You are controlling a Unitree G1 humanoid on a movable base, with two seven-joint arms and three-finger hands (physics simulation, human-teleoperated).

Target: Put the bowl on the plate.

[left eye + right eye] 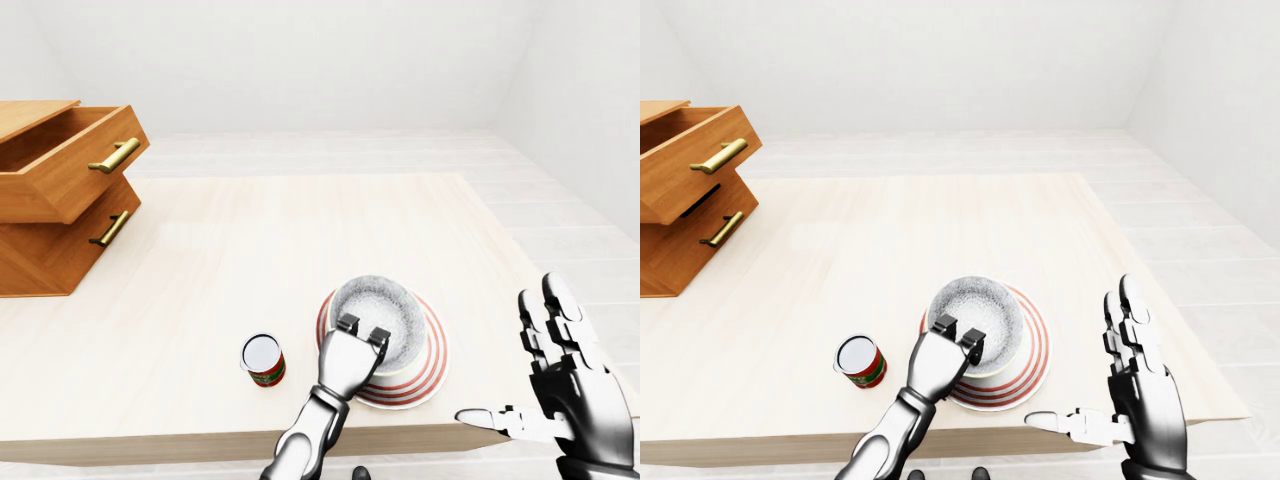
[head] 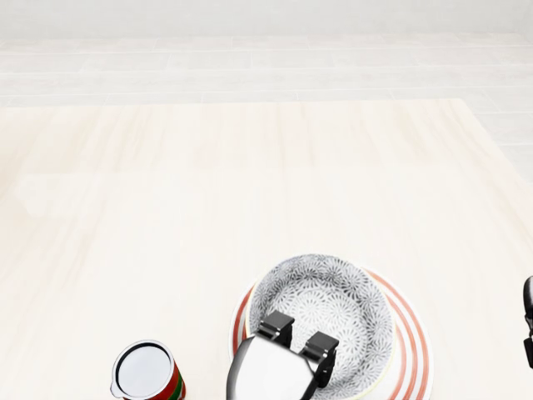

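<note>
Table: pale wooden table (image 1: 250,250), carrying everything listed below except the right hand.
Drawers: wooden chest of drawers (image 1: 55,210) at the left of the left-eye view, top drawer pulled out, well apart from the work.
Plate: white plate with red rings (image 2: 414,350), near the table's bottom edge in the head view.
Bowl: grey flower-patterned bowl (image 2: 329,300), over the plate and offset toward its left side; I cannot tell whether it rests there fully.
Right hand: right hand (image 1: 1135,385), fingers spread wide and empty, beyond the table edge, well right of the plate.
Left hand: left hand (image 2: 279,365), fingertips hooked over the bowl's bottom rim and clamped on it; thumb hidden.
Tin: red and green tin (image 2: 146,372), left of the plate, apart from it.
Key relation: the bowl lies up-view and to the right of the left hand, so the likely next move is to settle it rightward and let go.
</note>
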